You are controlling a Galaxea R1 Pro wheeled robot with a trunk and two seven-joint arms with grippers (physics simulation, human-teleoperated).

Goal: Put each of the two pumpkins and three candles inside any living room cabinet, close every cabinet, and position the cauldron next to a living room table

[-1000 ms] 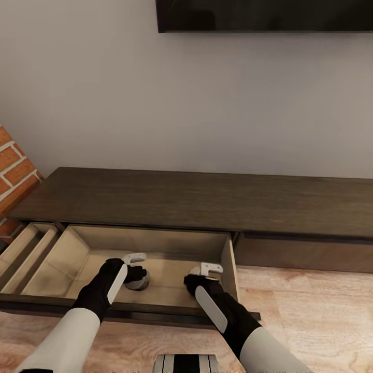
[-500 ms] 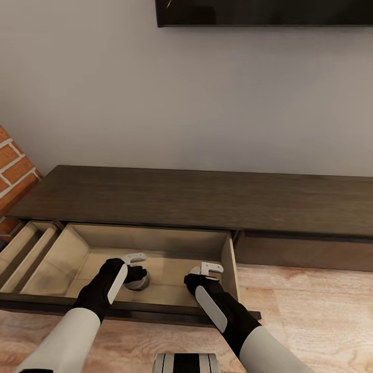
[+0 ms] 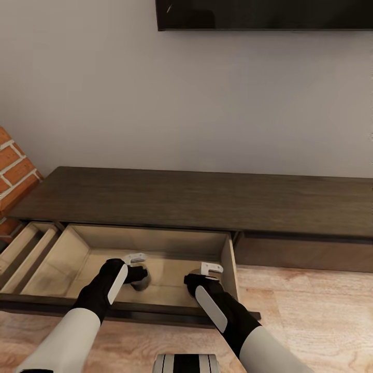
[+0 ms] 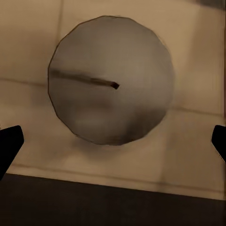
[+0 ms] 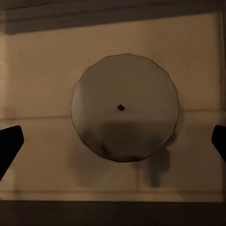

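Both arms reach down into one pulled-out drawer point(image 3: 155, 254) of the cabinet point(image 3: 207, 199) — a long, low console of dark brown, fine-grained wood, its drawer lined in smooth pale beige panels with faint seam lines.

The left gripper point(image 4: 113, 141) hangs over a candle point(image 4: 111, 80), a stubby cylinder seen end-on as a faceted, matte grey-cream disc with a thin dark wick lying tilted across its top. The black fingers point(image 4: 9, 146) stand wide apart at either side, released and clear of the wax. In the head view this candle point(image 3: 143, 280) is mostly hidden behind the left gripper point(image 3: 135, 264), on the drawer floor near the front wall.

The right gripper point(image 5: 113, 141) hangs over a second candle point(image 5: 125, 107), the same faceted round shape, its wick showing as a small dark dot at the centre and a soft shadow falling beside it. Its fingers point(image 5: 10, 143) are likewise spread and holding nothing. In the head view the right gripper point(image 3: 210, 272) sits close to the drawer's right wall and covers that candle.

To the left another drawer point(image 3: 26, 248) stands open, with beige dividers, beside a red brick fireplace point(image 3: 13, 171). Above the cabinet a plain grey wall point(image 3: 181, 103) carries a dark screen point(image 3: 264, 14); the floor point(image 3: 311, 321) is light wood plank.
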